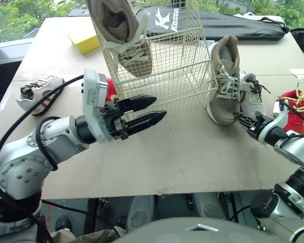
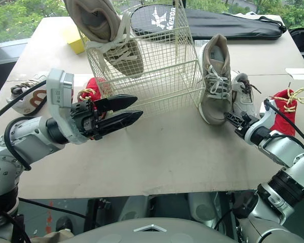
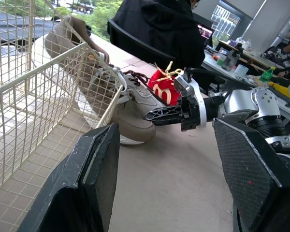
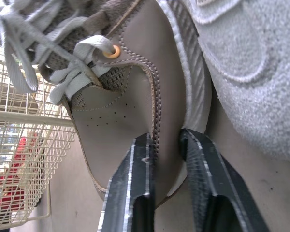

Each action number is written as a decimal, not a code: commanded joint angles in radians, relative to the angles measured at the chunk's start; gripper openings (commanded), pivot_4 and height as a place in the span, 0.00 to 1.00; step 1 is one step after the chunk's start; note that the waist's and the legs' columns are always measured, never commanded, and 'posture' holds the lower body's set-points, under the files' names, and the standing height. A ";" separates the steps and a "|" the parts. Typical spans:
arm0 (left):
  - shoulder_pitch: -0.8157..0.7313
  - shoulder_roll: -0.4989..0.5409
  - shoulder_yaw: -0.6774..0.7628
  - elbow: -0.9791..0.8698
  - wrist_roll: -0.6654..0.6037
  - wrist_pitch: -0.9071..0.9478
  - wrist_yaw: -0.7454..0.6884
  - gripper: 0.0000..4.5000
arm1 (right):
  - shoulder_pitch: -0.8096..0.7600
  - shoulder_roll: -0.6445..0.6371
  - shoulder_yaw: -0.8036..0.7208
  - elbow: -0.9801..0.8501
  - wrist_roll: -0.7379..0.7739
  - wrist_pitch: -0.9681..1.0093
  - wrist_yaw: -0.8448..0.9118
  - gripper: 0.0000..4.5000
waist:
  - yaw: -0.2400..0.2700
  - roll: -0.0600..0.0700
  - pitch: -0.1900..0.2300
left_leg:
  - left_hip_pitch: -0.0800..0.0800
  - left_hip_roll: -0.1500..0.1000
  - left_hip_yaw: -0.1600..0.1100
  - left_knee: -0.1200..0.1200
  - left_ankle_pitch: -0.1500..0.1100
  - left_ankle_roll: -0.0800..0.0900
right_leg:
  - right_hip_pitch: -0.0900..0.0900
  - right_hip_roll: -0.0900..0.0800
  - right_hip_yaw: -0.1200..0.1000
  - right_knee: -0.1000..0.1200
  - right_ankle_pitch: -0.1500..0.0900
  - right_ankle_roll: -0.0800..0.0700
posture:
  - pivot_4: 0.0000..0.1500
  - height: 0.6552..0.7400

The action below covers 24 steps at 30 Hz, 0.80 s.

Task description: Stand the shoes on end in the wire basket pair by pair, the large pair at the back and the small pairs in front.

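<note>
Left gripper [image 1: 158,109] is hovering spread and empty just before the wire basket [image 1: 162,76], my forearm reaching level over bare table [image 1: 182,157] with open room toward the near edge. One tan sneaker [image 1: 125,35] is standing on end inside; the second tan sneaker [image 1: 224,81] is tilting beside the basket's right wall. A white K logo is showing on the black bag [image 1: 233,25] behind.

From my left wrist, both fingers [image 3: 94,179] are gaping wide, facing my right gripper [image 3: 152,115].

From my right wrist, its fingers [image 4: 135,183] are pinching the second tan sneaker's sole edge.
</note>
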 commanded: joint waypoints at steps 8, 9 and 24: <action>0.005 -0.006 0.023 -0.005 0.002 -0.018 -0.031 0.76 | 0.353 -0.347 0.226 -0.176 0.661 -0.231 -0.109 0.00 | 0.013 0.001 0.001 | -0.002 0.000 0.000 -0.001 0.000 0.001 | 0.000 -0.002 -0.001 -0.004 0.000 0.000 | 1.00 1.00; 0.001 -0.007 0.019 0.002 0.005 -0.016 -0.038 0.76 | 0.417 -0.398 0.251 -0.210 0.711 -0.286 -0.107 0.00 | 0.015 0.001 0.001 | -0.003 -0.001 0.000 -0.001 0.000 0.001 | 0.000 -0.002 -0.001 -0.004 -0.001 0.001 | 1.00 1.00; -0.068 -0.039 -0.062 0.068 0.100 -0.005 -0.147 0.76 | 0.724 -0.491 0.397 -0.408 0.744 -0.807 -0.156 0.00 | 0.016 0.001 0.000 | 0.000 0.001 0.002 0.001 -0.001 0.001 | 0.002 0.001 0.002 -0.003 -0.001 0.001 | 1.00 1.00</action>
